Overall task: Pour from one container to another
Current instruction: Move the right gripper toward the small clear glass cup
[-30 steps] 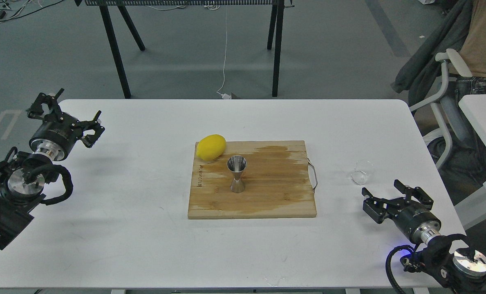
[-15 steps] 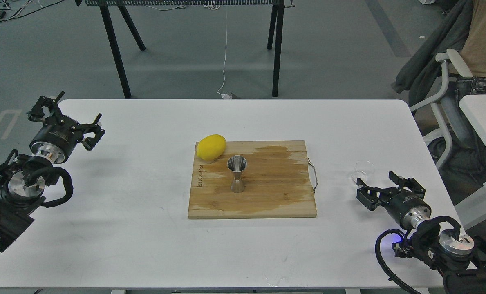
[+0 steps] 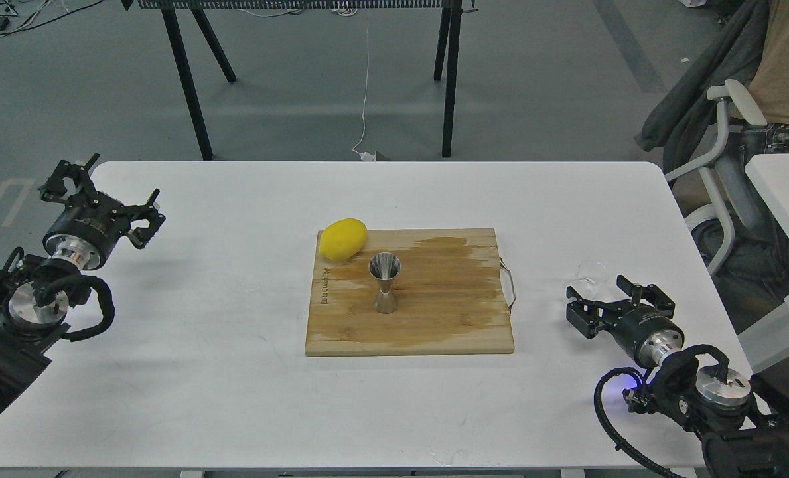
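The small clear glass cup (image 3: 590, 277) stands on the white table (image 3: 235, 372) near its right edge. My right gripper (image 3: 608, 300) is open right in front of the cup, its fingertips close beside the cup's base with nothing between them. The steel hourglass jigger (image 3: 385, 282) stands upright in the middle of the wooden cutting board (image 3: 434, 325). Far off at the table's left edge my left gripper (image 3: 99, 194) is open and empty.
A yellow lemon (image 3: 342, 238) rests on the board's far left corner. The board has a wire handle (image 3: 510, 287) on its right side and a dark wet stain. A chair (image 3: 726, 133) with clothing and a second white table stand to the right.
My right gripper has moved up and to the left, from the table's front right toward the glass cup. My left gripper has shifted slightly left and lower. Cup, jigger and lemon have not moved.
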